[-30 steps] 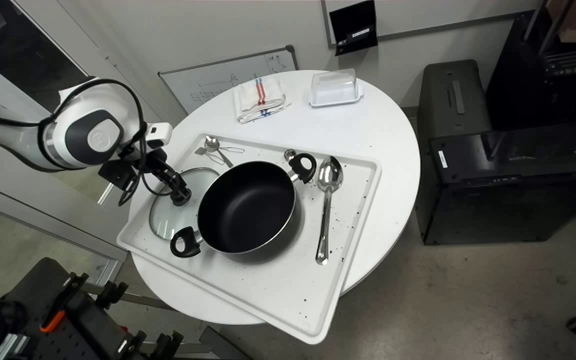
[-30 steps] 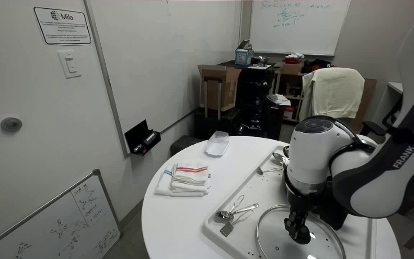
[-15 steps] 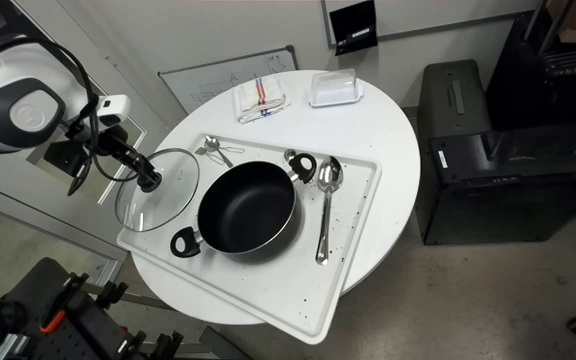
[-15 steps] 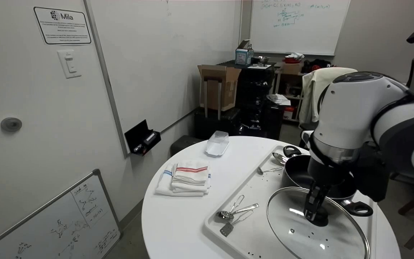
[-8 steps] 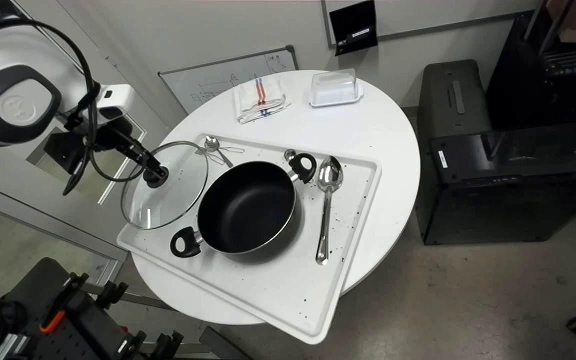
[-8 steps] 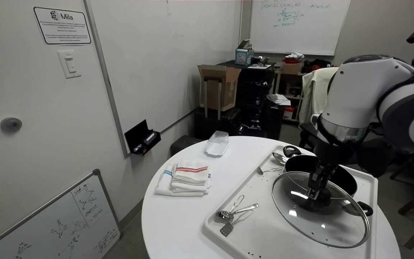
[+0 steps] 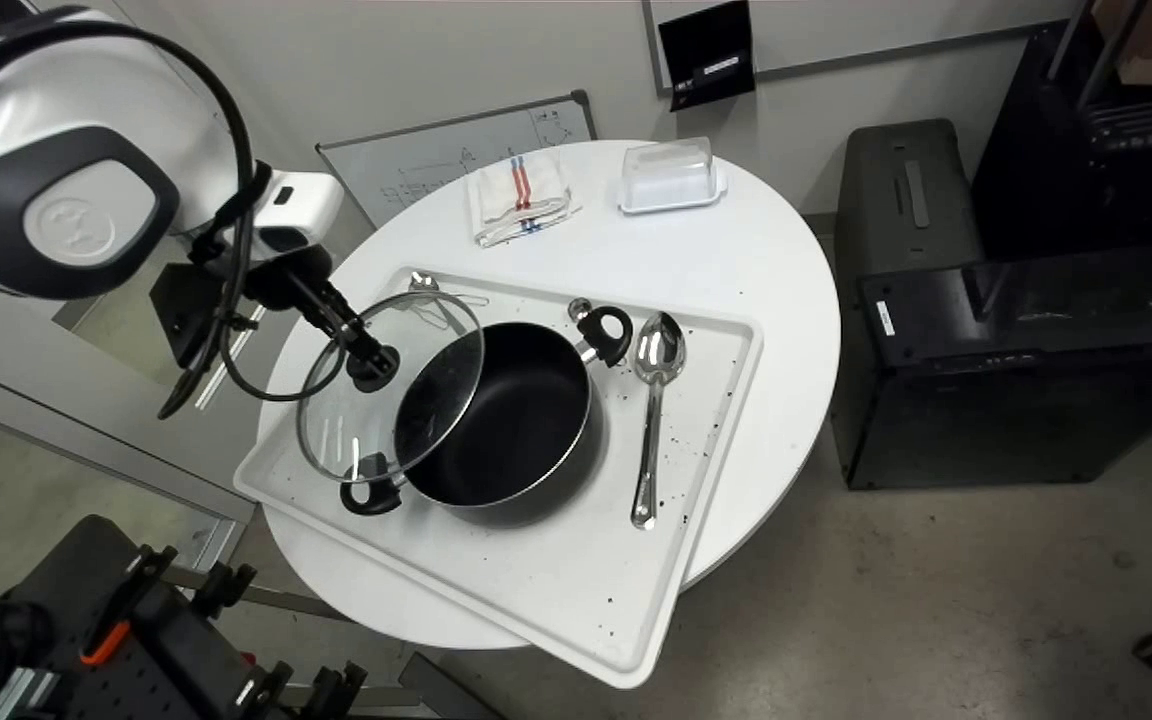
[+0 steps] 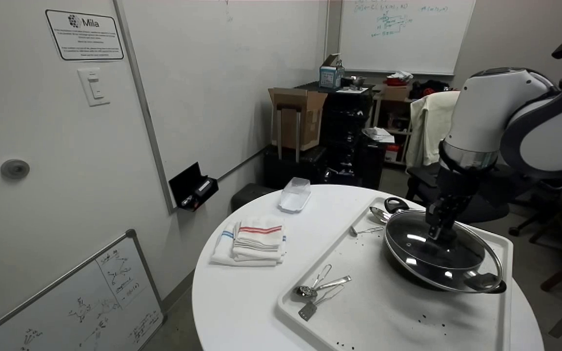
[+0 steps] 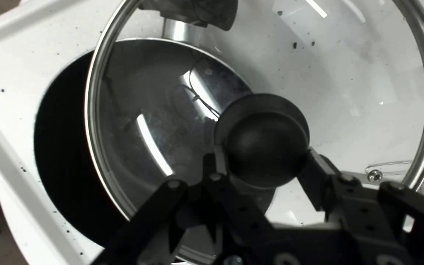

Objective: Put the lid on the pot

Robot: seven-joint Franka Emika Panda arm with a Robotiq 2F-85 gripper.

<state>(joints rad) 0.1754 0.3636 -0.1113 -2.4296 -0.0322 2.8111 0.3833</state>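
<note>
My gripper (image 9: 265, 162) is shut on the dark knob of the lid (image 9: 348, 95), one finger on each side. The clear glass lid with its metal rim shows in both exterior views (image 7: 356, 425) (image 8: 417, 243). It hangs above the tray, partly over the black pot (image 7: 526, 420). In the wrist view an uncovered crescent of the pot (image 9: 64, 154) shows beyond the lid's rim. The rest of its dark interior and one handle (image 9: 204, 11) show through the glass. In an exterior view the lid appears slightly tilted over the pot.
The pot stands on a white tray (image 7: 516, 600) on a round white table. A large metal spoon (image 7: 651, 430) lies beside the pot. Small utensils (image 8: 312, 297) lie near the tray's edge. Folded towels (image 8: 256, 241) and a clear-covered dish (image 7: 671, 180) stand farther off.
The lid was on the tray beside the pot two seconds ago. My gripper has lifted it by the knob and carried it over part of the pot. The pot has not moved.
</note>
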